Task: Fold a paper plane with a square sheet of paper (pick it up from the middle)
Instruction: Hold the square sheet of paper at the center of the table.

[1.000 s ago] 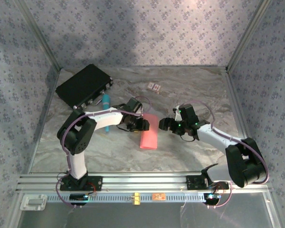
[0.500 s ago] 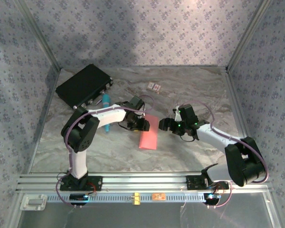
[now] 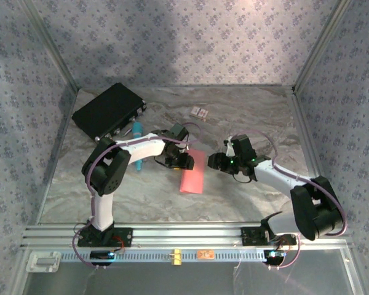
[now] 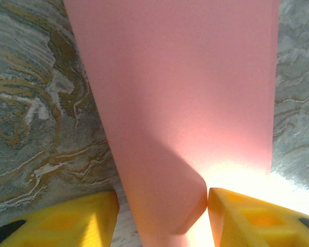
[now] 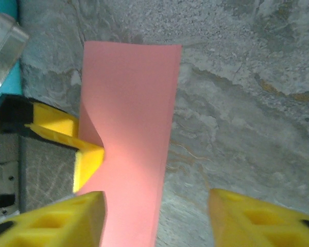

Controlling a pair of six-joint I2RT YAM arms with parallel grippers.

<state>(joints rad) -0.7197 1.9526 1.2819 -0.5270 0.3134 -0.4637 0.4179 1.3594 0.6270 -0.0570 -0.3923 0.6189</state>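
The square sheet of paper (image 3: 192,175) is salmon pink and lies on the marble table, folded to a long strip; it has no pointed paper-plane shape. My left gripper (image 3: 182,161) is at the strip's far left edge. In the left wrist view the sheet (image 4: 180,92) bulges between the open jaws of the left gripper (image 4: 162,206): the right finger touches it, the left stands apart. My right gripper (image 3: 215,161) is to the strip's right. Seen from the right wrist, the right gripper (image 5: 157,206) is open, one finger over the sheet (image 5: 134,98), the other over bare marble.
A black case (image 3: 107,110) lies at the back left, with a teal marker (image 3: 137,130) beside it, partly under the left arm. A small patterned card (image 3: 200,112) lies at the back middle. Patterned walls close in the table.
The right gripper's jaws have narrowed. The left arm's elbow has swung a little to the right, its gripper staying at the sheet's edge. The sheet has barely moved.
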